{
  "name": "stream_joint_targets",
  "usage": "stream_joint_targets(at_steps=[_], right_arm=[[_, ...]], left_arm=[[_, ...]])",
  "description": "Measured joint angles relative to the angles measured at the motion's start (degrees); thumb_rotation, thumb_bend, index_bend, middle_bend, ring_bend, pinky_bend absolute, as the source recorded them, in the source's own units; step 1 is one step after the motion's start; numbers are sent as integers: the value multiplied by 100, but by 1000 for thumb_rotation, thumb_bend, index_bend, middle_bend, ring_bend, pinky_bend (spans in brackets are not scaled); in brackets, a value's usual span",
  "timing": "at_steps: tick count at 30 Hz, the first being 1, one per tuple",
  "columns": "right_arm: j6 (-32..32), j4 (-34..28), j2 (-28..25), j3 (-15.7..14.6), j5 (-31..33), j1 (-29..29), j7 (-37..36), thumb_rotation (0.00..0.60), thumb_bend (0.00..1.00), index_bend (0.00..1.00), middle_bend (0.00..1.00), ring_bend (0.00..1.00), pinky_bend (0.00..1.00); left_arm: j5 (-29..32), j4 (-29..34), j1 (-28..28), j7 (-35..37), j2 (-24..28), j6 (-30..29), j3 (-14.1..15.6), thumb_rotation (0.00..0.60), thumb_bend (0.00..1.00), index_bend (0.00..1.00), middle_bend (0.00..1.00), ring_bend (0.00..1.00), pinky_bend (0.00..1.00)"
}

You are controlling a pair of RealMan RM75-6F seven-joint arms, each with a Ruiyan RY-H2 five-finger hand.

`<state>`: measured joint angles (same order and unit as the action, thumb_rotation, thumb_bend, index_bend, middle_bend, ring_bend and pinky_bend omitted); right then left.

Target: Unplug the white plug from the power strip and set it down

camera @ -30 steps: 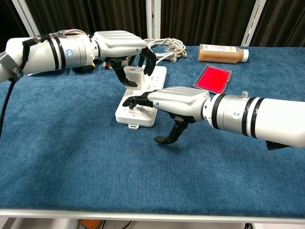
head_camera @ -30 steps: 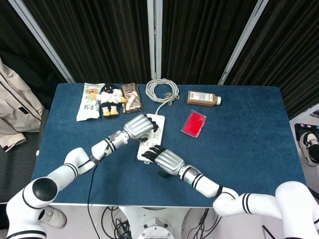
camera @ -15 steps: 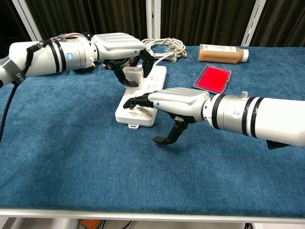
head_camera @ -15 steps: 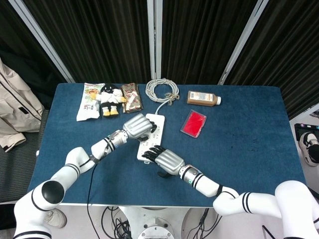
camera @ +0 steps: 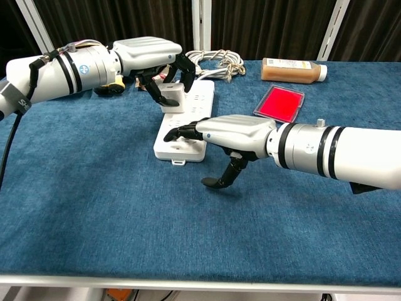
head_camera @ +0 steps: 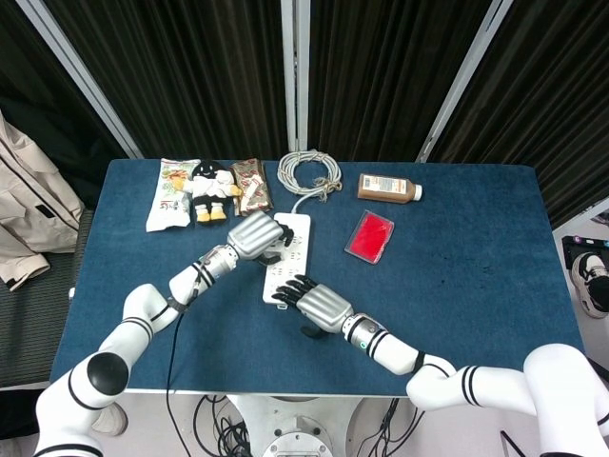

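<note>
The white power strip lies lengthwise in the middle of the blue table. My left hand comes in from the left and grips the white plug from above. The plug stands at the strip's left edge near its far end. Whether its prongs are out of the socket is hidden. My right hand lies flat with its fingertips pressing on the strip's near end, thumb down on the table. From above, the left hand covers the plug and the right hand rests on the strip.
A coiled white cable runs to the strip's far end. To the right of it lie a brown bottle and a red flat pack. Snack packs and a plush toy sit at the back left.
My left hand has drawn the plug a little left and away. The strip's far end has swung slightly to the left under it. My right hand stays pressing on the near end.
</note>
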<state>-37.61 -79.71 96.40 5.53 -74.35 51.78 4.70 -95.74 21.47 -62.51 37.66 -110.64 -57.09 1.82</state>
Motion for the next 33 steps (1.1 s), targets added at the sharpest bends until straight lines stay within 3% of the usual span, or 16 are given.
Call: stream_joint_targets(at_steps=[22,33], right_arm=[[-20,35,-25,6,111,-9,-105,600,307,96,166,0,29],[-442,-19,-77,19,-165,-123,-199,600,306,97,156,0,29]], left_arm=[[26,-348,120,-16,-154,-484,73,600,435,710,786,726,813],[157,115,486,-542,344,-1205,-46,600,440,653,736,663,768]])
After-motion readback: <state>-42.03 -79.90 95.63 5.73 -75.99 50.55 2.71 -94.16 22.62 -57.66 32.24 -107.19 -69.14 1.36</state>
